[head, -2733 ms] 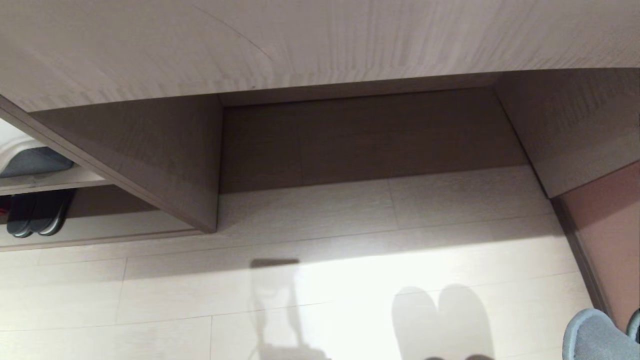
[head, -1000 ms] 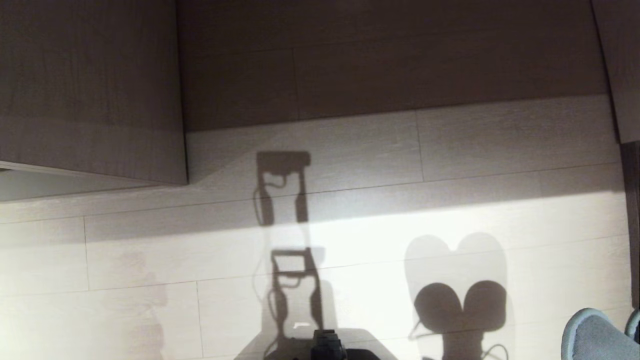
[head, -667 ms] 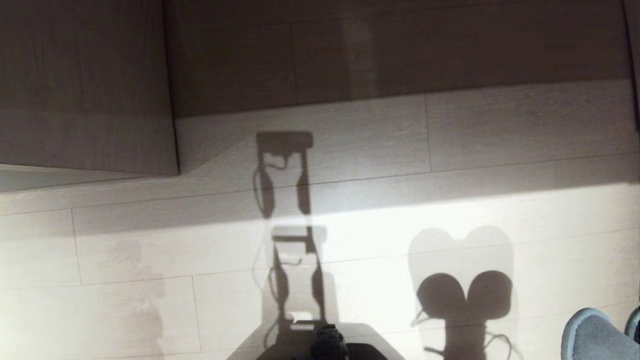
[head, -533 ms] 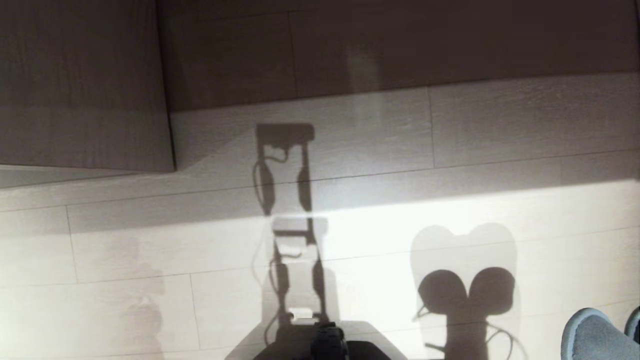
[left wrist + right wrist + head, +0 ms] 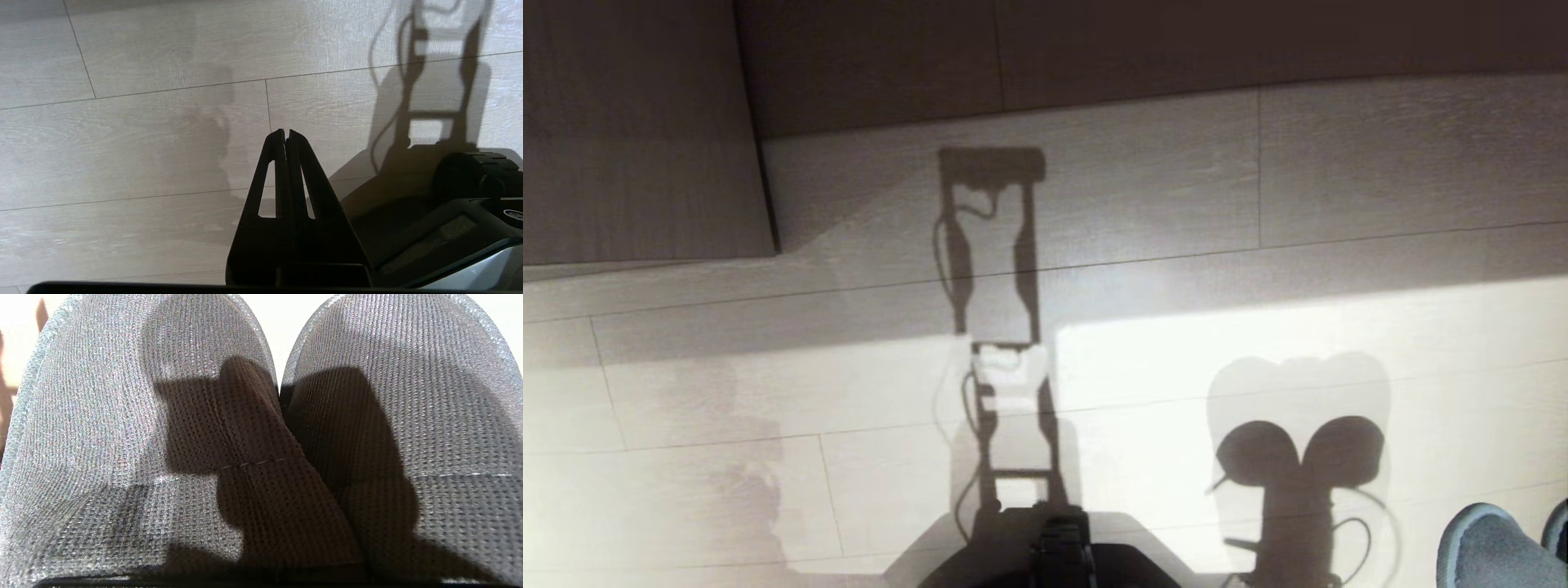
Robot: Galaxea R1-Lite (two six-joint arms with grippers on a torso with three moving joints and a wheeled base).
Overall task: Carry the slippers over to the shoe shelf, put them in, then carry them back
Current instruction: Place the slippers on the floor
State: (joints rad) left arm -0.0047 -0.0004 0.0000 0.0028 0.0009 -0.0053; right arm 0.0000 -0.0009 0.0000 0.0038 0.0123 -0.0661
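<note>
Cabinet side: far left, a flat wood-grain panel in shade, ending in a straight vertical edge.
Far floor: darker wood-grain planks along the far edge, lying in deep shade.
Floor: pale planks with fine grain and thin dark seams; the far part lies in shade, the near part in bright light.
Left gripper: near left, above the planks; two slim black fingers with long cut-out slots, pressed tip to tip and holding nothing.
Robot shadow: centre, a tall ladder-like outline with cable loops, thrown across the planks toward the far side.
Robot base: near centre, a dark rounded body at the lower edge.
Slipper shadow: right of centre, two rounded dark lobes side by side on the bright planks.
Slippers: near right corner, off the floor; grey-blue, rounded toes, soft open-weave knit with a stitched seam across each band, the two lying side by side and touching.
Right gripper: hidden behind the slippers, fingers clenched; the pair fills its wrist view, so it appears to carry them.
</note>
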